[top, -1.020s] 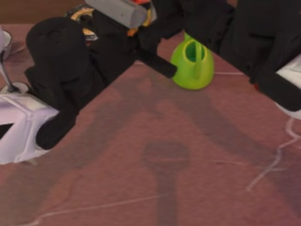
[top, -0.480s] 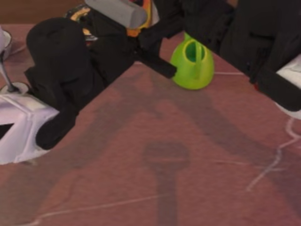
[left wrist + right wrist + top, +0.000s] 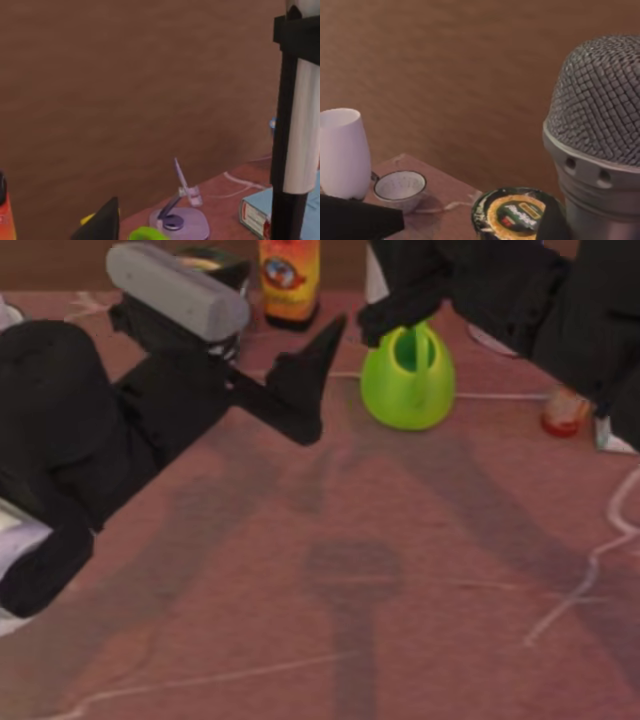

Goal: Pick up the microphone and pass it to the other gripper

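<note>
The microphone (image 3: pixel 595 115) fills one side of the right wrist view, upright, with its silver-grey mesh head on top and a grey collar below. A black finger (image 3: pixel 551 222) lies against its lower part. In the top view the microphone is hidden among the black parts of my right gripper (image 3: pixel 390 315), which hangs over the watering can and is shut on the microphone. My left gripper (image 3: pixel 310 380) stands left of the can, open and holding nothing. One pointed finger (image 3: pixel 102 222) shows in the left wrist view, with the microphone's pale handle at the right.
A green watering can (image 3: pixel 407 370) stands at back centre, with an orange bottle (image 3: pixel 290 275) and a noodle cup (image 3: pixel 517 217) behind. White cup (image 3: pixel 340 152) and bowl (image 3: pixel 400 187) sit far left. Purple phone stand (image 3: pixel 177 222) and blue book (image 3: pixel 255 215) lie right.
The two arms have drawn apart. My left arm pulled back to the left and my right arm shifted right, uncovering the orange bottle and the noodle cup.
</note>
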